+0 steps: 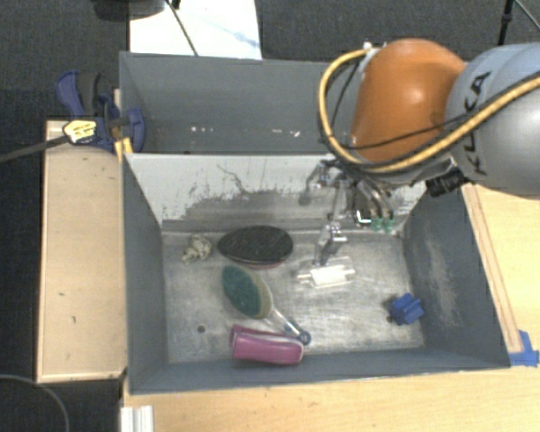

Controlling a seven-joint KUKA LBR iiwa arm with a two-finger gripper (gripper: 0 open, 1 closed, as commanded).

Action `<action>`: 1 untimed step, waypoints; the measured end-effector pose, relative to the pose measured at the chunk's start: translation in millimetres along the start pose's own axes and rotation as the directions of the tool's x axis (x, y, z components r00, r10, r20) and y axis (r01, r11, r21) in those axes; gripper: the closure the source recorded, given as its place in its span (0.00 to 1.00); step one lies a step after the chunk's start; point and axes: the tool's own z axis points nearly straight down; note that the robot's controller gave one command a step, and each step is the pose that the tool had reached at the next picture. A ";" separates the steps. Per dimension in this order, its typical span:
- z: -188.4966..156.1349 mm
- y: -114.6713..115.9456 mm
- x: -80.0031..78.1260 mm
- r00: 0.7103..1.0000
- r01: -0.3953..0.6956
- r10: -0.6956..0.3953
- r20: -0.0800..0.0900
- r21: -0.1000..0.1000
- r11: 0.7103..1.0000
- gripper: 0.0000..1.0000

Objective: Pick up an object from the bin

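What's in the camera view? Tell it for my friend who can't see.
A robot gripper hangs over a small white block in a grey bin. Nearby lie a dark oval brush, a teal brush, a pink tube and a small blue piece.

A small white block (328, 276) lies flat near the bin's (353, 324) middle.

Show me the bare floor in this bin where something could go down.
Bare floor lies front left, below the beige crumpled scrap and left of the green brush, and front middle, between the white piece and the blue block. Crowded: green brush, black oval brush, pink cylinder.
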 end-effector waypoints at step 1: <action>132.7 66.6 2.9 0.980 0.200 -0.200 0.009 0.000 0.980 0.00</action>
